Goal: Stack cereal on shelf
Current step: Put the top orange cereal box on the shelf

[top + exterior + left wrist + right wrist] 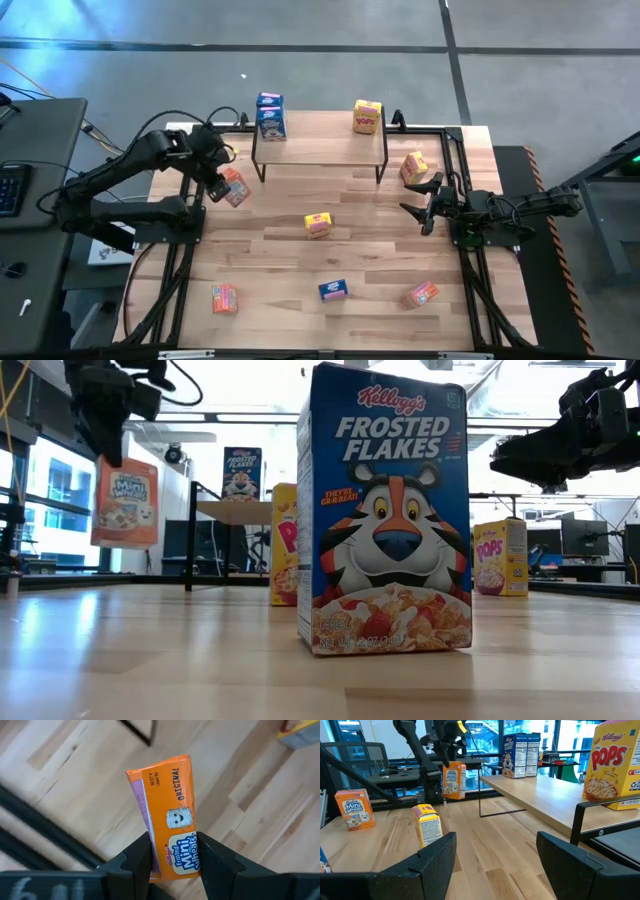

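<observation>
Left end effector (218, 184) is clamped shut on an orange Mini-Wheats box (234, 186), holding it up off the bench (300, 255) just off the shelf's (320, 140) left front leg. In the left wrist view the two fingers (137, 862) pinch the box's lower end, and the bottom of the print shows between them.

Right end effector (422, 208) sits over the right side of the bench with its fingers spread apart and nothing between them.

On the shelf: two blue boxes (270, 116) at the left end, pushed together so it's hard to see where one stops, and a yellow Pops box (367, 116) at the right end.

Off the shelf: a yellow box (414, 166) just right of the shelf, another yellow box (318, 225) mid-bench, a blue Frosted Flakes box (333, 290) near the front, an orange box (223, 298) front left and another orange one (421, 294) front right.

In the low view the Frosted Flakes box blocks most of the middle, so only slivers of the yellow box behind it show.
</observation>
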